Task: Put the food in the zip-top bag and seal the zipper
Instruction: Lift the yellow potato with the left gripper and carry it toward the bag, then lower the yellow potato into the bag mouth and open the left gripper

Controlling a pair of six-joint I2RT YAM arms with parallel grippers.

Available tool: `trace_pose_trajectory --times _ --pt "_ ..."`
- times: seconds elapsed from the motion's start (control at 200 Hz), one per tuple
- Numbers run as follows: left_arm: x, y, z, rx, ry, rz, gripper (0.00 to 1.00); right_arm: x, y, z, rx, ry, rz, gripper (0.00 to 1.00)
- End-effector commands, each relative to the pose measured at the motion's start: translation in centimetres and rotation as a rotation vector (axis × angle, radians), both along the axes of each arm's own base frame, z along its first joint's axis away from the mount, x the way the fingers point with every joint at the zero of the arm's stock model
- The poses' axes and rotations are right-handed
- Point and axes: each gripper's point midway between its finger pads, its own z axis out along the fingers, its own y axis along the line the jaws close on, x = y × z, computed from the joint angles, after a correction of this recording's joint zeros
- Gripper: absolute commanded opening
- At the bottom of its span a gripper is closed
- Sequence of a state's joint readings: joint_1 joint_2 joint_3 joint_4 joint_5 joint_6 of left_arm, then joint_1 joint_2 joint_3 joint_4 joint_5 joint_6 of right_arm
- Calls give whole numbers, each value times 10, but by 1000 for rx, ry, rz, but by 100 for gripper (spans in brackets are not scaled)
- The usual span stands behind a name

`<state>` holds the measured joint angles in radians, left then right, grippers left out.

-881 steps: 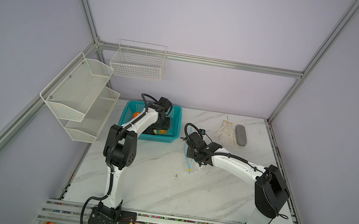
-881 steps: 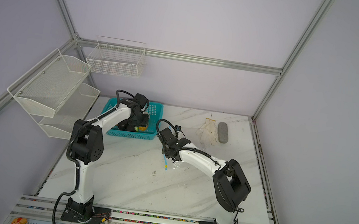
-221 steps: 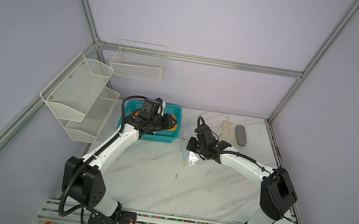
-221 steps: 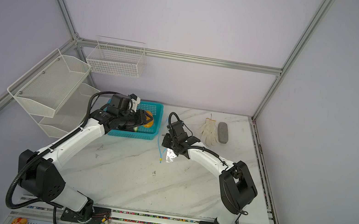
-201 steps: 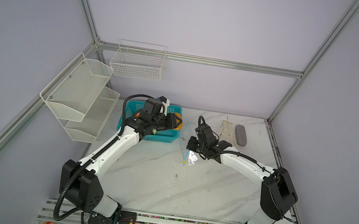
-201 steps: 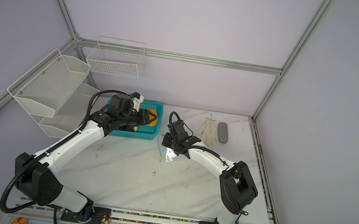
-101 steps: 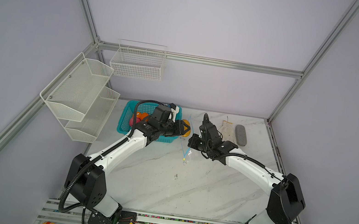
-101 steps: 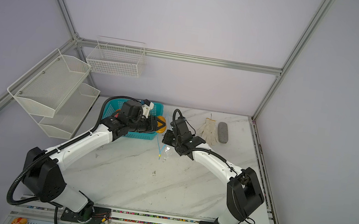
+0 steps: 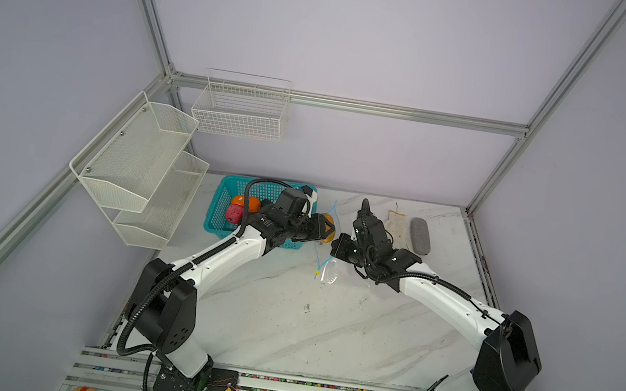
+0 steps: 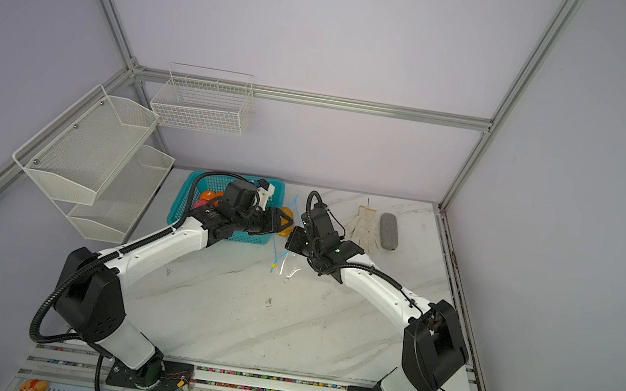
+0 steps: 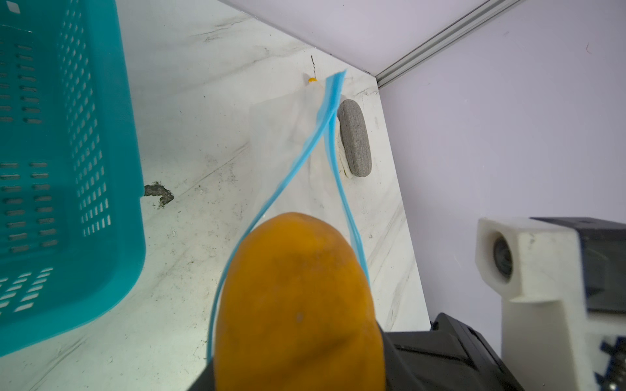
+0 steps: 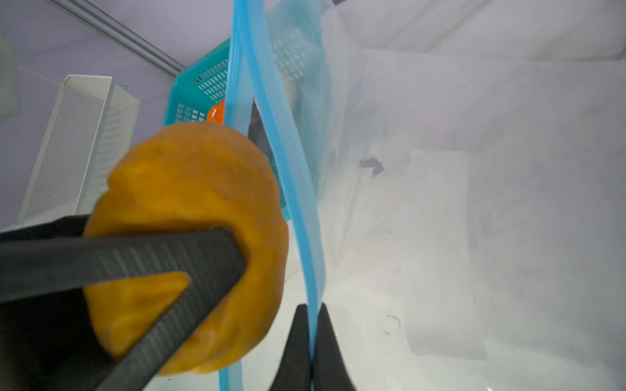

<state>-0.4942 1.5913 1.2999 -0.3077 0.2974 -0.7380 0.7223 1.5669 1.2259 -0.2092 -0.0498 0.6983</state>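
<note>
Clamping one yellow-orange toy fruit (image 11: 298, 287) between ribbed black fingers (image 12: 135, 257), the left gripper (image 9: 322, 229) holds it above the table, just right of the teal basket (image 9: 216, 211), at the open mouth of the single zip-top bag (image 9: 329, 274). The zipper (image 11: 306, 149) shows as two light-blue strips that part around the fruit's smooth rounded end. The right gripper (image 12: 310, 331) has its fingers pressed together on one strip, holding that edge up, and the clear, crinkly film hangs down to the marble tabletop (image 9: 283, 326). One small yellow slider (image 9: 317, 273) sits at the zipper's near end. Inside the slotted plastic basket one orange ball (image 9: 252, 203) and one pink ball (image 9: 232, 214) show; the left arm covers the rest. At the far right lie one white knit glove (image 9: 396, 229) and one gray oblong pad (image 9: 420, 235), side by side. Two white mesh shelves (image 9: 139, 162) hang on the left wall.
</note>
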Motion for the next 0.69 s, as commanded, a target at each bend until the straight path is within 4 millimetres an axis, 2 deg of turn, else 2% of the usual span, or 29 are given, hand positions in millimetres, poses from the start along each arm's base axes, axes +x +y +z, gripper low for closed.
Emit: trace_pose_trajectory --times 0.0,0.41,0.69 --pt "-1 4 -5 31 -29 5 41 1 -2 19 45 -37 -8 0" --pt "0 16 -17 131 -32 32 41 4 0 23 45 -49 -8 0" --pt "0 11 -28 170 -17 18 42 6 2 26 48 -58 -6 0"
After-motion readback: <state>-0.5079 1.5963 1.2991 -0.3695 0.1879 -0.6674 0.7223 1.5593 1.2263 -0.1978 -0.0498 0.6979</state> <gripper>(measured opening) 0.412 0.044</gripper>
